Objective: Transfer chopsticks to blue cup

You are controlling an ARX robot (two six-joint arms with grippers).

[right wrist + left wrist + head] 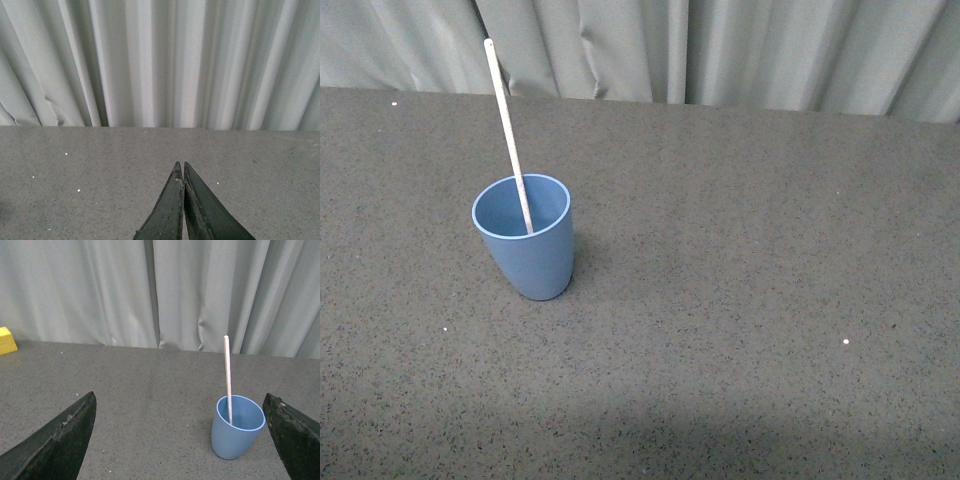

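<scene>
The blue cup (527, 248) stands upright on the dark speckled table, left of centre in the front view. The cream-white chopstick (505, 125) stands inside it, leaning up and to the left over the rim. Neither arm shows in the front view. In the left wrist view the cup (235, 432) with the chopstick (227, 372) stands ahead, apart from my left gripper (180, 402), which is open wide and empty. My right gripper (180, 165) is shut and empty, pointing over bare table toward the curtain.
A grey pleated curtain (720, 50) closes off the far edge of the table. A yellow block (6, 340) sits at the table's far edge in the left wrist view.
</scene>
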